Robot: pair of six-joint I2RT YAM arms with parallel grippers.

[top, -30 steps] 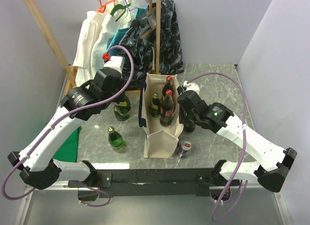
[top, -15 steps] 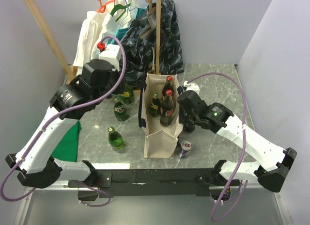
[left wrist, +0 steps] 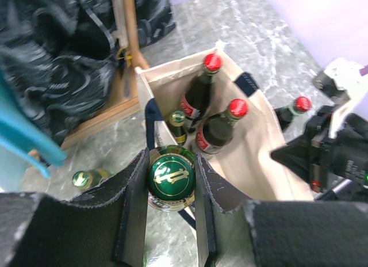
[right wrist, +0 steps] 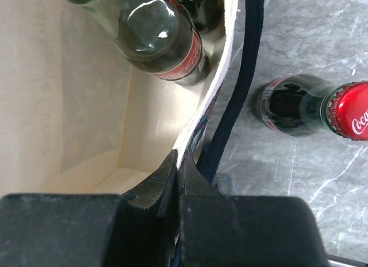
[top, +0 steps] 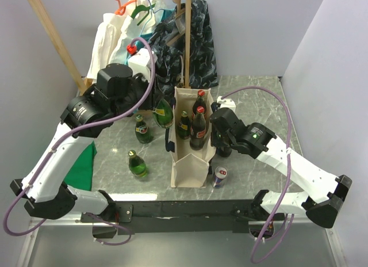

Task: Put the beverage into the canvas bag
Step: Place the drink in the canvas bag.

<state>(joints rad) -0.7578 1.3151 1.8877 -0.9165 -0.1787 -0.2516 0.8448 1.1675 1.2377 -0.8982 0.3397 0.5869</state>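
Observation:
The cream canvas bag (top: 191,163) with navy handles stands upright mid-table, its mouth open. Inside are two red-capped cola bottles (top: 199,128) and a green bottle (top: 183,125). My left gripper (top: 159,103) is shut on the neck of a green bottle (top: 163,113), held in the air just left of the bag's left wall, over the navy handle. In the left wrist view its green cap (left wrist: 171,175) sits between my fingers, with the bag (left wrist: 270,157) beyond. My right gripper (top: 216,134) is shut on the bag's right wall rim (right wrist: 198,114).
Two green bottles (top: 143,129) (top: 137,163) stand left of the bag. A can (top: 219,176) and a cola bottle (right wrist: 310,106) stand to its right. A wooden rack with hanging fabrics (top: 155,42) is behind. A green cloth (top: 80,172) lies at the left edge.
My left gripper has lifted the green bottle from the table and carried it right, up to the bag's left side. The right arm has not moved.

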